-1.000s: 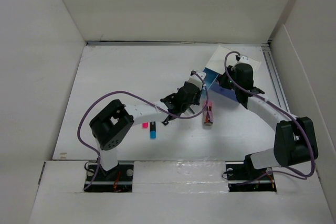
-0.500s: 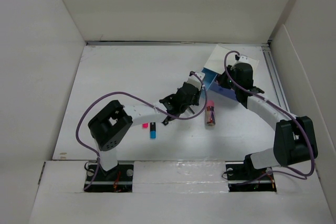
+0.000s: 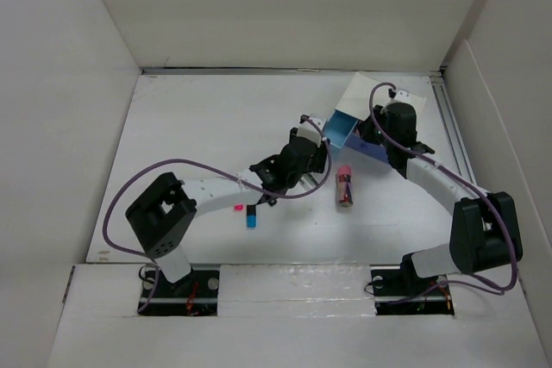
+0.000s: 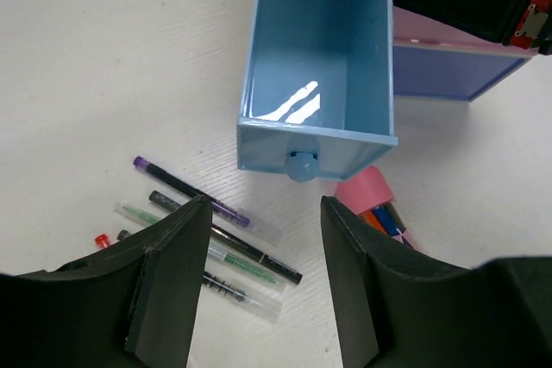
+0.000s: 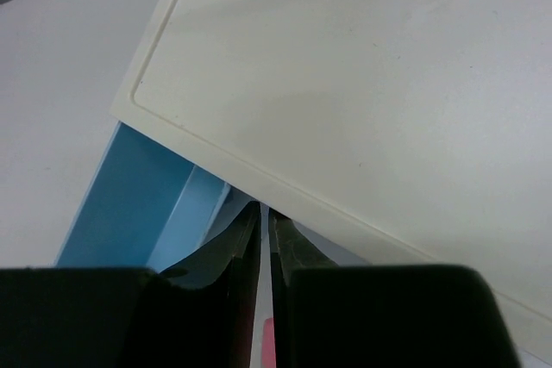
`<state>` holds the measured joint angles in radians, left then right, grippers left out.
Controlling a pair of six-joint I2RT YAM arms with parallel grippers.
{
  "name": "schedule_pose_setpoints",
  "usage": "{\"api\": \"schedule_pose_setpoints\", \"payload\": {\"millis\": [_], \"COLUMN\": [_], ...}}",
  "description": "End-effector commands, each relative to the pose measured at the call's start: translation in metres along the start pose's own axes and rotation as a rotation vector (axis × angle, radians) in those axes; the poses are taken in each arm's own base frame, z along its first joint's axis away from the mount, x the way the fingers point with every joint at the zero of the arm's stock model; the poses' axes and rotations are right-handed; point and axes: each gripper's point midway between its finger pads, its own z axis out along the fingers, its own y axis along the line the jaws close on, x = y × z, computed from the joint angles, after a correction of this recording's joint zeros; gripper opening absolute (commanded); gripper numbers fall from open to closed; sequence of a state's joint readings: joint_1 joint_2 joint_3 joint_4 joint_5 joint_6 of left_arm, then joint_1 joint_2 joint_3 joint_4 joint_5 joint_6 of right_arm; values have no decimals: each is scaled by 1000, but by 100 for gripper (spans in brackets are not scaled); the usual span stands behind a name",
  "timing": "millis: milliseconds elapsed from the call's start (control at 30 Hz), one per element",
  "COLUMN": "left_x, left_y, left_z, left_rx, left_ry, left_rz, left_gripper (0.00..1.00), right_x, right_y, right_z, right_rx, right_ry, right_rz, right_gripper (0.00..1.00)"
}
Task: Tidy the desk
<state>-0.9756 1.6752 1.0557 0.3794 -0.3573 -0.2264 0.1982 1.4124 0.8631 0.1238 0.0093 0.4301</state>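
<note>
Hovering over: the desk (image 3: 198,127) — its white top lies directly beneath my left claw (image 4: 266,213) and shows between and beyond the fingers.
Desk, wider: it runs from my bases to the far wall, with white panels at its sides; both my claws sit above its right-centre part.
Left claw: about half open, with nothing between the fingers (image 4: 172,273) and no contact that I can see.
Ahead of left claw: a blue drawer (image 4: 319,66), pulled out and empty, its round knob (image 4: 302,164) facing me.
Beneath left claw: pens (image 4: 216,230) lying side by side on the desk near my left finger; a pink tube (image 4: 366,191) of coloured markers near my right finger.
Right claw (image 5: 265,217): fingers pressed almost together — only a sliver between them, and I can make out nothing pinched there.
Around right claw: the white box (image 5: 388,84) just ahead, its flat top filling the view; the drawer's side is to the left.
</note>
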Motion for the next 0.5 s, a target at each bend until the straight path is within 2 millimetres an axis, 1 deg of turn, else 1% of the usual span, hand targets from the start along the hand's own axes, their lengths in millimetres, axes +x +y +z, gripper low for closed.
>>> {"api": "schedule_pose_setpoints", "payload": {"millis": [0, 33, 67, 100, 133, 167, 200, 233, 267, 300, 333, 367, 400, 433, 467], "left_x": [-35, -36, -37, -38, -35, -31, -13, -11, -3, 12, 21, 32, 47, 53, 59], "left_y": [3, -2, -2, -3, -14, -16, -27, -37, -45, -52, -61, -73, -79, -85, -94], "left_z": [-27, -34, -39, -47, -55, -58, -65, -69, -72, -73, -75, -81, -80, -79, -81], "left_rx": [-15, -7, -22, -22, -6, -18, 3, 27, 41, 39, 40, 41, 32, 21, 38], "left_ry": [-83, -87, -93, -99, -97, -91, -53, -48, -36, -7, 9, 20, 41, 40, 48], "left_rz": [-53, -52, -53, -60, -58, -64, -74, -89, -99, -101, -140, -145, -153, -200, -210], "left_gripper": [49, 48, 47, 46, 46, 45, 44, 44, 44, 44, 44, 44, 44, 46, 47], "right_x": [-51, -50, -49, -48, -51, -48, -48, -51, -49, -44, -47, -45, -41, -40, -43], "right_y": [18, 22, 22, 26, 27, 30, 30, 31, 35, 38, 39, 42, 39, 38, 43], "right_z": [-13, -15, -17, -20, -25, -28, -35, -38, -42, -45, -54, -59, -61, -66, -76], "right_rx": [-33, -40, -42, -51, -54, -61, -64, -68, -79, -87, -91, -101, -95, -96, -115], "right_ry": [-160, -155, -155, -154, -163, -158, -161, -169, -168, -158, -173, -170, -166, -168, -184], "right_rz": [8, 5, 5, 3, 2, -1, -1, -1, -4, -10, -7, -12, -15, -17, -21], "right_gripper": [15, 18, 20, 22, 24, 26, 29, 30, 31, 33, 37, 38, 39, 42, 43]}}
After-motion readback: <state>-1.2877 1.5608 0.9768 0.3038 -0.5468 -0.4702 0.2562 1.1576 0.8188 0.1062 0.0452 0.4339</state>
